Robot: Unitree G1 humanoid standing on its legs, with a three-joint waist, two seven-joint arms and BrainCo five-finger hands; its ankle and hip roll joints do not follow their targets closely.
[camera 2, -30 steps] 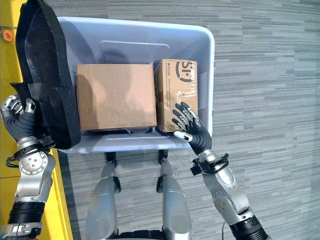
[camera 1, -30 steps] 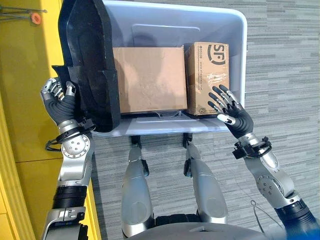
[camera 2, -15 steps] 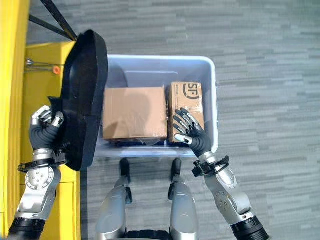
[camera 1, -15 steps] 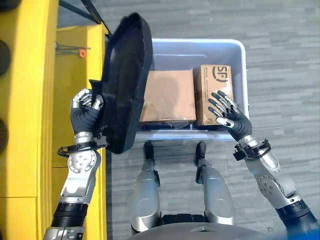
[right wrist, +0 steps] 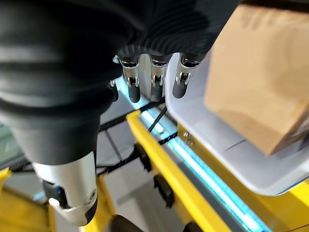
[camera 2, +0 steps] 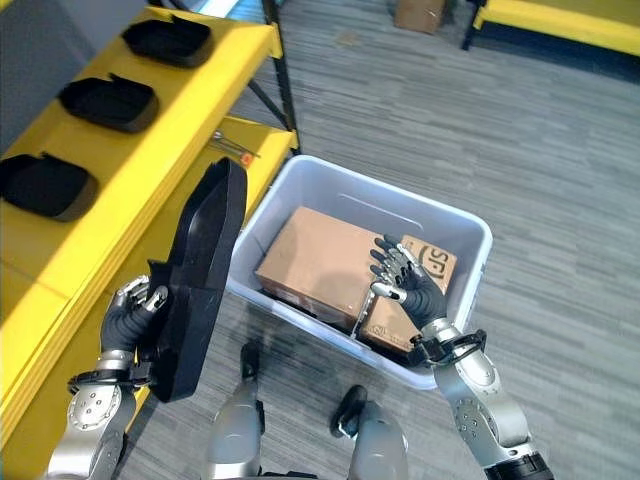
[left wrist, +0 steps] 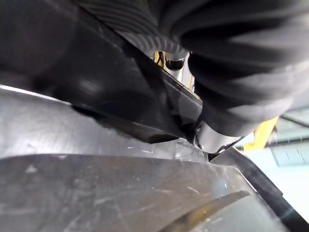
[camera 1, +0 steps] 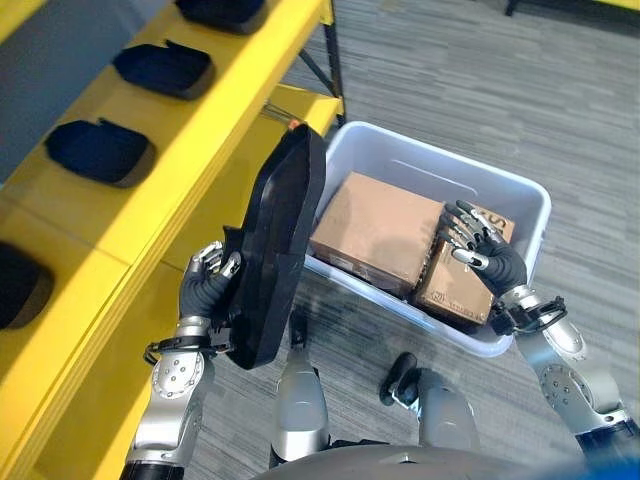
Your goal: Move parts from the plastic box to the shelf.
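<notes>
Beside the yellow shelf (camera 1: 150,200), our left hand (camera 1: 205,290) clenches the black part (camera 1: 275,255) by one edge, outside the plastic box (camera 1: 520,195). Such a narrow hold could let it swing and strike the shelf's edge. Our right hand (camera 2: 410,285) hovers released over the cardboard boxes (camera 2: 320,262).

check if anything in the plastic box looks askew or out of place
The smaller cardboard box is tipped up on a slant against the larger cardboard box, in the plastic box. The right hand hovers over it.
</notes>
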